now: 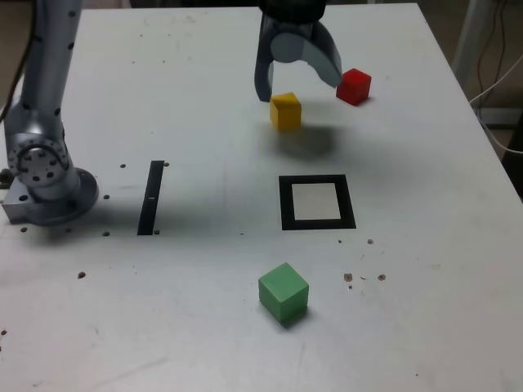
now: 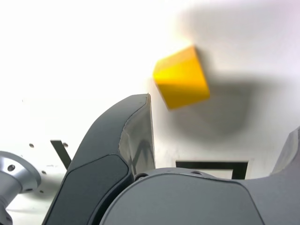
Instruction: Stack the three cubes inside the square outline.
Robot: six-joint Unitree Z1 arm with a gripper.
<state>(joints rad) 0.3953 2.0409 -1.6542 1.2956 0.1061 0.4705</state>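
Currently | gripper [image 1: 298, 86] spread wide, over yellow cube [image 1: 285, 110] | cube at 12 o'clock of square outline [image 1: 317, 202], on bench | looks light, rigid, matte | pinch opposite flat faces

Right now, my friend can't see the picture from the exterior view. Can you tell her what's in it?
An open gripper hangs just above a yellow cube on a white table, with a red cube close by. Nearer the camera lie an empty black square outline and a green cube.
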